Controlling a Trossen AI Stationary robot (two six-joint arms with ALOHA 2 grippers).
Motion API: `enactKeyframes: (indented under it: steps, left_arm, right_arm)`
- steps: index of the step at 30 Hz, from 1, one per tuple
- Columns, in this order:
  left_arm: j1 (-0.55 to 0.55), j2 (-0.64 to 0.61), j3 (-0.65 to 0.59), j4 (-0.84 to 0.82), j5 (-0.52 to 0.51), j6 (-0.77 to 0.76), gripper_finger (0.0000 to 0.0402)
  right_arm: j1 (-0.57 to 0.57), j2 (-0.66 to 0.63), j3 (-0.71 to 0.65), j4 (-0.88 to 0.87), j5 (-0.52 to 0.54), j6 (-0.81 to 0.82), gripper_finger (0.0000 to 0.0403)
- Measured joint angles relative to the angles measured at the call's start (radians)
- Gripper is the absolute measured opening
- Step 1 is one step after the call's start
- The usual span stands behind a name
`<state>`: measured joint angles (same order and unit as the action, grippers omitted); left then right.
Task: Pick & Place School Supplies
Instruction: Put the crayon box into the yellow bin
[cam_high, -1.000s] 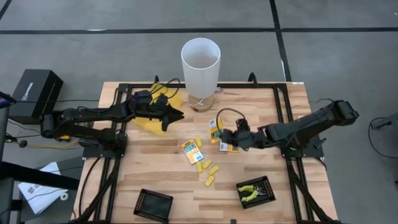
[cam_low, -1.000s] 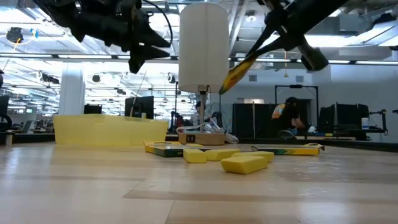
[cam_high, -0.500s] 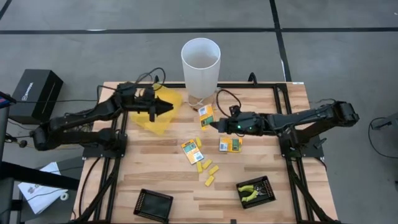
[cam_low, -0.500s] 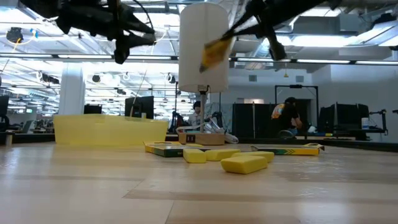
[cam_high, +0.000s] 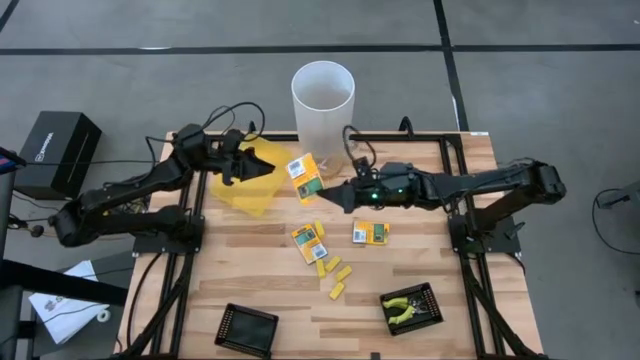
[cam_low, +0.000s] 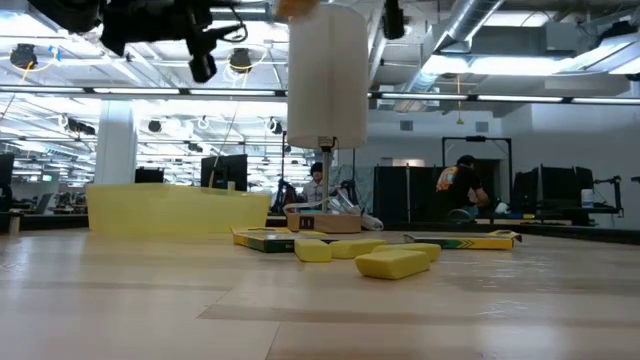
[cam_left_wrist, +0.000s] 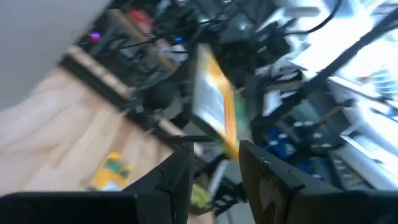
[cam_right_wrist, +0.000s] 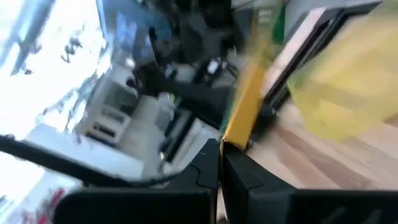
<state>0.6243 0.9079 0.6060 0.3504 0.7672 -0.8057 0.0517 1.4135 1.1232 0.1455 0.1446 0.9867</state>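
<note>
My right gripper (cam_high: 333, 194) is shut on a flat yellow-orange packet (cam_high: 305, 177) with a green-white label, held high above the table beside the translucent yellow pouch (cam_high: 258, 186). My left gripper (cam_high: 262, 168) hovers open over the pouch's far part, its fingers (cam_left_wrist: 178, 179) pointing at the raised packet (cam_left_wrist: 215, 113). Two more packets (cam_high: 309, 241) (cam_high: 370, 233) lie flat on the table's middle. Short yellow oblong pieces (cam_high: 333, 270) lie near them. Yellow-green plier-like tools (cam_high: 404, 309) lie in the right black tray. My right gripper pinches the packet by one narrow edge (cam_right_wrist: 235, 140) between its two fingers. The fingers come roughly level from the table's right side. The packet sticks out past the fingertips toward the pouch, lifted clear of the table.
A tall white cylinder (cam_high: 322, 104) stands at the far edge, close behind the raised packet. An empty black tray (cam_high: 246, 328) sits near left, and the other tray (cam_high: 428, 296) sits near right. Black frame rails (cam_high: 455, 200) run along the table's sides.
My right gripper has carried the packet from above the table's middle toward the left and far edge and upward, reaching the pouch's side. My left gripper has drawn back toward the far left and risen, and now stands over the pouch's far part.
</note>
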Motion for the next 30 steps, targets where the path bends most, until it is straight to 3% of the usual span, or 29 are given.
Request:
enactKeyframes:
  steps: [15, 23, 30]
  left_arm:
    - [-0.001, 0.011, 0.0, 0.234, 0.076, -0.202, 0.0128]
    - [0.004, 0.009, 0.0, 0.369, 0.104, -0.277, 0.0132]
    - [0.133, 0.009, 0.0, 0.37, 0.136, -0.283, 0.0148]
  right_arm:
    - [0.016, 0.225, 0.317, -0.042, -0.195, -0.139, 0.0]
    - [0.018, 0.234, 0.344, -0.08, -0.186, -0.154, 0.0]
    - [0.046, 0.191, 0.344, -0.09, -0.147, -0.175, 0.0]
